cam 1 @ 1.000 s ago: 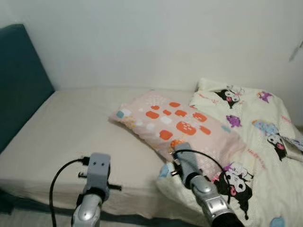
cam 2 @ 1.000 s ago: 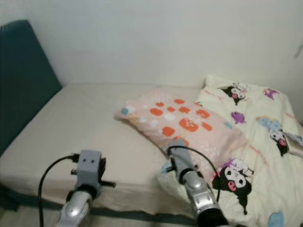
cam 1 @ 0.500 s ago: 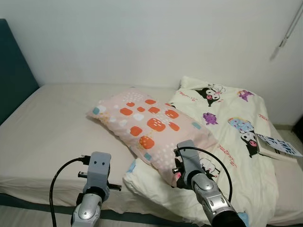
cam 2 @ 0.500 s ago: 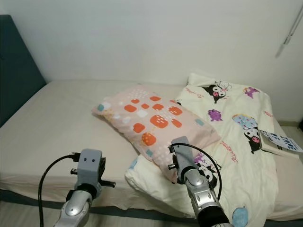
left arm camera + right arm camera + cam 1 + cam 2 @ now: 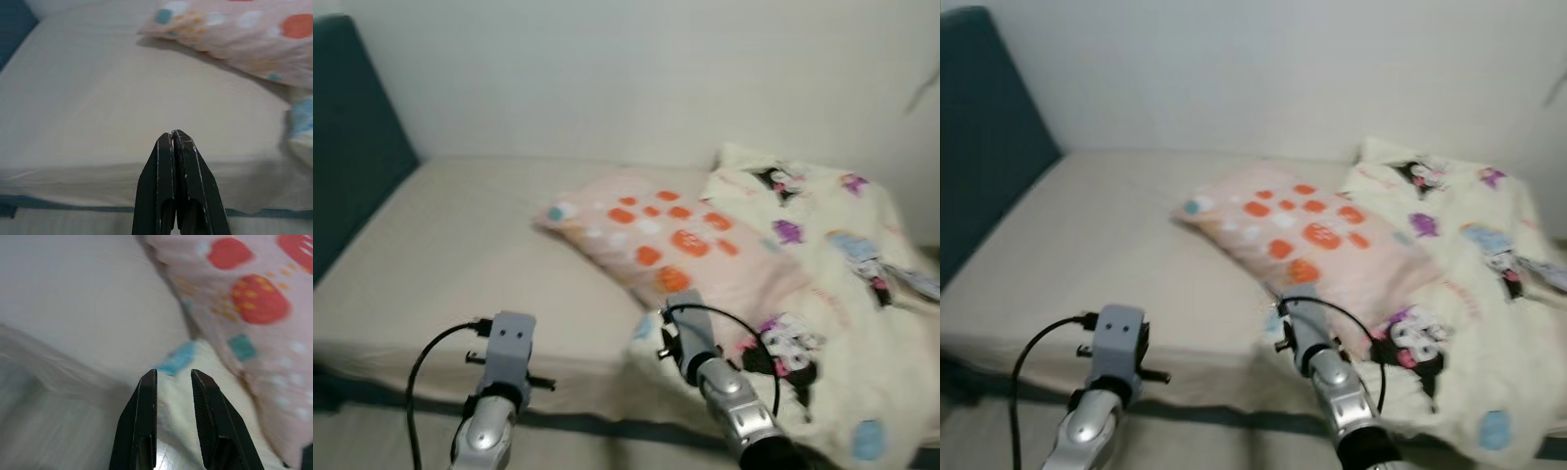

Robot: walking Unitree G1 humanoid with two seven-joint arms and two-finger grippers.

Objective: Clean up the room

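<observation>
Across the far half of a bare bed [image 5: 460, 245] lies one pink spotted pillow [image 5: 675, 240], its right end resting on one crumpled cartoon-print duvet [image 5: 832, 313]; the left gripper [image 5: 172, 139] hovers at the near edge, fingers pressed together, empty; the right gripper [image 5: 173, 382], slightly parted and empty, points at the duvet's near corner; a sound next move, likely, is opening wider, then pinching a thick fold, not the pillow.
</observation>
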